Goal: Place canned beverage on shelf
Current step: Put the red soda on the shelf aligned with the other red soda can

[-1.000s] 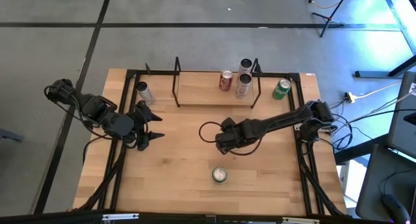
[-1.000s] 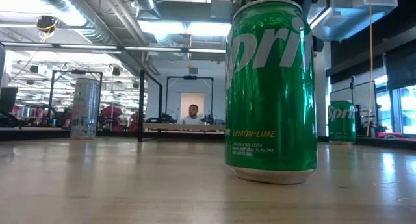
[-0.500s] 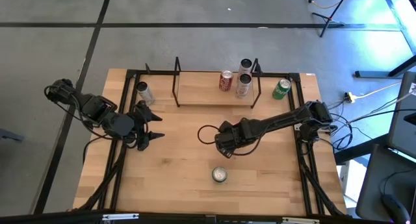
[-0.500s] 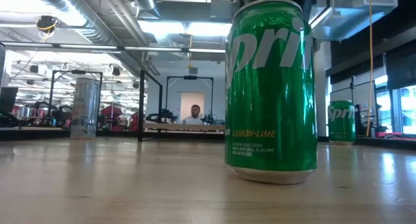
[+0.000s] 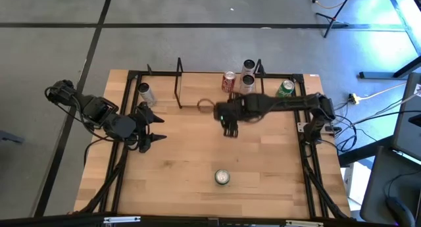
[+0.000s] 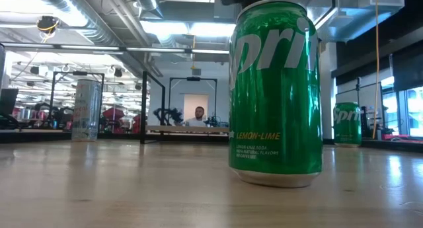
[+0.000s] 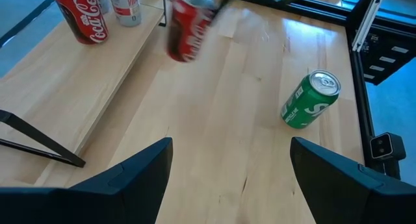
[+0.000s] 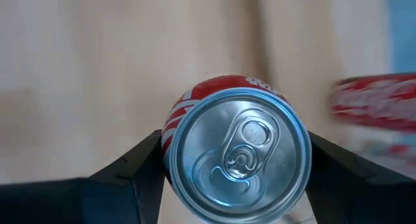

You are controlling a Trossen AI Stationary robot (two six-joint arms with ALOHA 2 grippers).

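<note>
My right gripper point(image 5: 214, 110) is shut on a red cola can point(image 8: 237, 159) just in front of the shelf point(image 5: 197, 95), a black rod rack on a light board. The can shows blurred in the left wrist view point(image 7: 188, 26). A red can point(image 5: 228, 81) and two silver cans point(image 5: 247, 75) stand on the shelf's right part. A green can point(image 5: 222, 177) stands near the table's near edge. My left gripper point(image 5: 155, 128) is open and empty at the table's left. My right gripper pinches the red can's side wall point(image 8: 170, 130) just below its top rim between its two fingers point(image 8: 133, 178), one on each side. The fingers come from the table's right, slanting down. The can looks lifted clear of the table, top up, roughly upright.
Another green can point(image 5: 284, 89) stands right of the shelf, and a silver can point(image 5: 145, 93) stands left of it. The low view shows the near green can point(image 6: 274, 96) close up and a person point(image 6: 198, 115) in the room behind. Bare wood lies mid-table.
My right gripper has closed on the red can and carried it from mid-table toward the far edge, up to the front of the shelf. The can has stayed top up.
</note>
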